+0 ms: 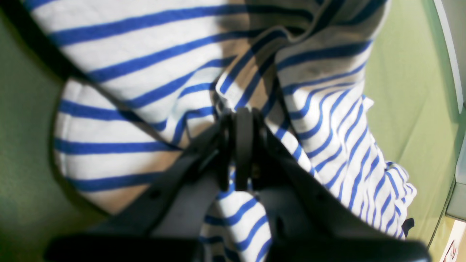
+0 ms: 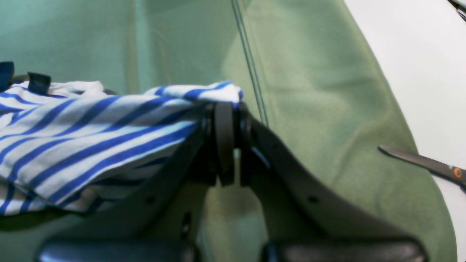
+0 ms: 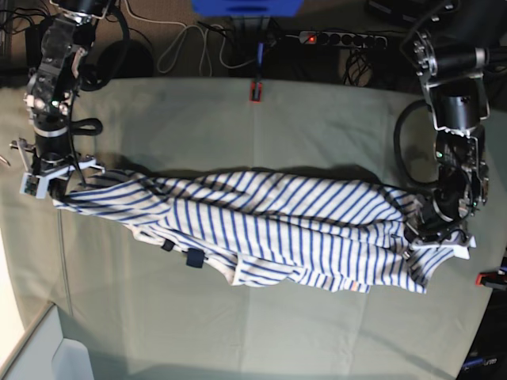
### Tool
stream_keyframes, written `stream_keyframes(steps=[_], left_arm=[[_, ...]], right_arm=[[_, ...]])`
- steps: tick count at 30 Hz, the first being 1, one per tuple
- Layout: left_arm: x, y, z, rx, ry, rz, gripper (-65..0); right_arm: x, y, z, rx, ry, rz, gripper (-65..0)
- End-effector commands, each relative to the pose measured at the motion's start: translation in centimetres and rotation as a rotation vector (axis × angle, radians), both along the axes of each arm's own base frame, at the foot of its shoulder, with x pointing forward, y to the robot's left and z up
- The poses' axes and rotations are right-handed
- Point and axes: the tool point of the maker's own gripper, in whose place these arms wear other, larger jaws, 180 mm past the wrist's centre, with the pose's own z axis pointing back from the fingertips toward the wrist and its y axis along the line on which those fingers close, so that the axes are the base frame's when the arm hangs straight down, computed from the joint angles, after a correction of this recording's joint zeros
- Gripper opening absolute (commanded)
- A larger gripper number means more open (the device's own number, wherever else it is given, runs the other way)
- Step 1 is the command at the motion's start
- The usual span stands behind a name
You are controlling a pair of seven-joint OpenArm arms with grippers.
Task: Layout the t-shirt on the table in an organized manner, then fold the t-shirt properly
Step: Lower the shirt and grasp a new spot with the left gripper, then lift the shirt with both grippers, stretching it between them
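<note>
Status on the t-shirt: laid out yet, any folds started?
Done: both claws have a grip, the right claw and left claw each pinching an end of the t-shirt. In hand: the shirt is stretched across the table but bunched and wrinkled. Left: flattening it, then every fold.

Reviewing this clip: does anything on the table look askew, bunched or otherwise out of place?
Yes. The white, blue-striped cloth t-shirt is stretched into a rumpled band between both grippers, its lower edge folded and wavy rather than flat on the pale green cloth-covered table. Metal scissors lie at the table's edge.
</note>
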Motion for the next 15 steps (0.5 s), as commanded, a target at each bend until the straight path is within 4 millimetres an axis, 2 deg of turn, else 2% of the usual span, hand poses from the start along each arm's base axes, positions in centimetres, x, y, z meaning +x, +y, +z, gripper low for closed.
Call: stream_keyframes(steps=[1, 3, 6, 12, 15], left_arm=[[1.6, 0.7, 2.3, 0.013, -0.067, 0.003, -64.9], [1.6, 0.8, 2.4, 0.015, -0.069, 0.002, -64.9], [2.1, 0.6, 3.9, 0.028, -0.108, -0.012, -64.9], [1.1, 0.2, 5.1, 0.061, -0.152, -0.036, -64.9], [-0.6, 0.8, 6.2, 0.037, -0.198, -0.009, -64.9]], right_arm=[[0.7, -0.2, 1.4, -0.020, -0.051, 0.009, -65.0], [0.7, -0.2, 1.4, -0.020, -0.051, 0.009, -65.0], [0.7, -0.2, 1.4, -0.020, -0.051, 0.009, -65.0], [0.7, -0.2, 1.4, -0.020, -0.051, 0.009, -65.0], [0.7, -0.3, 1.5, -0.023, -0.051, 0.009, -65.0]])
